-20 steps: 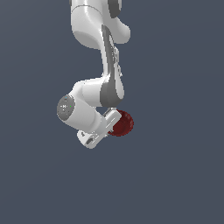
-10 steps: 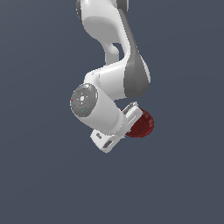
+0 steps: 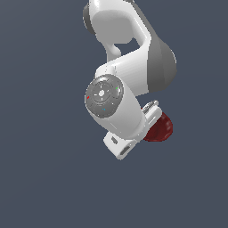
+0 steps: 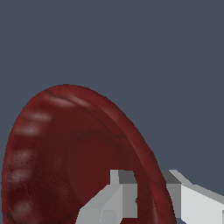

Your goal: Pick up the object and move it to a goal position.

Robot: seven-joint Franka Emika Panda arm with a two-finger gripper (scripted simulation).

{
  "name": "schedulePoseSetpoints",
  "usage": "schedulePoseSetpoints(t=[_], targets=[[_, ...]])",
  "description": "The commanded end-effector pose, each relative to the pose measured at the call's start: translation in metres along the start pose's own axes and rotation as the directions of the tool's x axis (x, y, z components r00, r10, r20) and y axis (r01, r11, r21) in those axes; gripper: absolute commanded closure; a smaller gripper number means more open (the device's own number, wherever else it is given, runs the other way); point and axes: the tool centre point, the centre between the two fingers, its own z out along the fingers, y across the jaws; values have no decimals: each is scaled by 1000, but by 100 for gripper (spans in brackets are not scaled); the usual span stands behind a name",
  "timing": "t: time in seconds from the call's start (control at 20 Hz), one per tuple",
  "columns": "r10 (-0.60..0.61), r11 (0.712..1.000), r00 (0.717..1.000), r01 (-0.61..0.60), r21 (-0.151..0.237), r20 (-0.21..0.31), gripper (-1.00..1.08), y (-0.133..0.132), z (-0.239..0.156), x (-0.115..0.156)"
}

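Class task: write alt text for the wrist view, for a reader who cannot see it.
A glossy dark red rounded object fills much of the picture, its rim pinched between the white-and-grey gripper fingers. Behind it there is only plain dark blue-grey background.

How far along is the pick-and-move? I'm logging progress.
Done: the dark red object is picked up, with nothing visible beneath it. In hand: the gripper pinches its rim between both fingers. Left: reaching the goal, which neither view shows.
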Motion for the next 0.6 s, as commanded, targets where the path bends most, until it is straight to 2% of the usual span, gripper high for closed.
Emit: schedulePoseSetpoints(t=[0.0,0.55], targets=[[0,1000,1000,0,-1,-2,108,-4,-5,7],[0,1000,1000,0,-1,-2,108,-9,-10,18]])
